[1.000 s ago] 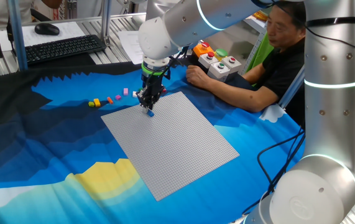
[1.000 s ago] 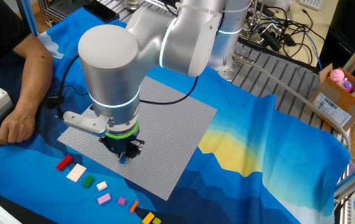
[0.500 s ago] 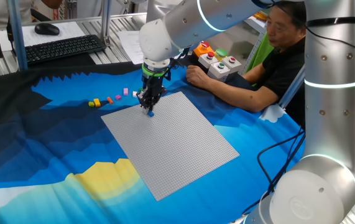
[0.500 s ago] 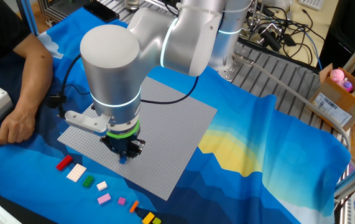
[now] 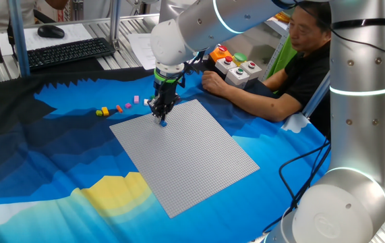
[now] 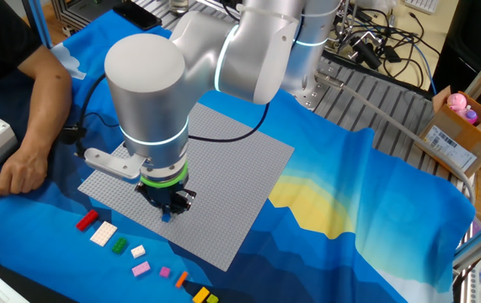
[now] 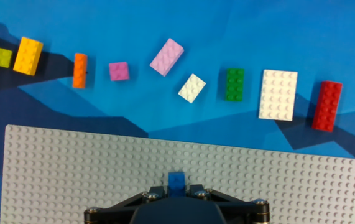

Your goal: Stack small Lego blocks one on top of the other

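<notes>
blue lego block (image 7: pixel 176 180) pinched in the claw (image 7: pixel 176 186) on grey baseplate (image 7: pixel 71 174); loose bricks (image 7: pixel 166 56) lie beyond its edge.

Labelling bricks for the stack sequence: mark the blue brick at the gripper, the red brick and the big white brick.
blue brick (image 7: pixel 176 180), hand view, top face at the fingers
red brick (image 7: pixel 327 106), hand view, studded top, middle
big white brick (image 7: pixel 278 94), hand view, studded top, middle

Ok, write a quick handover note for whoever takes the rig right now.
Gripper: pointing down over the grey baseplate, shut on the blue brick near the plate's edge.
Other bricks: nine loose in a row on the blue cloth beside the plate, from yellow-green to red.
Done: no stack visible.
Left: seat the blue brick and stack the others on it.
</notes>
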Tool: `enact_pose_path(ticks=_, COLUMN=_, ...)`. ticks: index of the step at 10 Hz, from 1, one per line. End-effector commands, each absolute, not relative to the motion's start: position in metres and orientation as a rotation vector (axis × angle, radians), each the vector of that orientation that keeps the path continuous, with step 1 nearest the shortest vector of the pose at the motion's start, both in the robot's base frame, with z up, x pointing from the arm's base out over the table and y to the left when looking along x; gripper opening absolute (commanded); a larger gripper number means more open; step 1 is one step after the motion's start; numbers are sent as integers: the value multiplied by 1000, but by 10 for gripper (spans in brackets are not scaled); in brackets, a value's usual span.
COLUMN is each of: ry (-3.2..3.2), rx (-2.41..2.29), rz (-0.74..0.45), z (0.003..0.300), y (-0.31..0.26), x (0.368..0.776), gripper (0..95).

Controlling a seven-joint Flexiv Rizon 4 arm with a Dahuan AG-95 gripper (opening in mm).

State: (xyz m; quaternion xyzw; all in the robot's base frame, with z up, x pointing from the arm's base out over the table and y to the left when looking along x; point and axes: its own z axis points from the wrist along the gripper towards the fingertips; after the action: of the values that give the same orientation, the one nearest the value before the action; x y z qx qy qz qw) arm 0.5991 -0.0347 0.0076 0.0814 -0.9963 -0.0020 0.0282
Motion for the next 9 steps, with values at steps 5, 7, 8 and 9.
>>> enact_pose_path(ticks=5, ry=-3077, rx=198, rz=-6, z=7, y=-34, x=599, gripper=0)
enact_pose_path(ticks=7, ry=-3079, rx=176, rz=-6, z=7, y=-34, x=598, gripper=0)
enact_pose_path(ticks=8, ry=-3077, rx=130, rz=-14, z=7, y=-34, x=597, gripper=0)
enact_pose_path(ticks=9, ry=-3078, rx=100, rz=-13, z=8, y=-31, x=595, gripper=0)
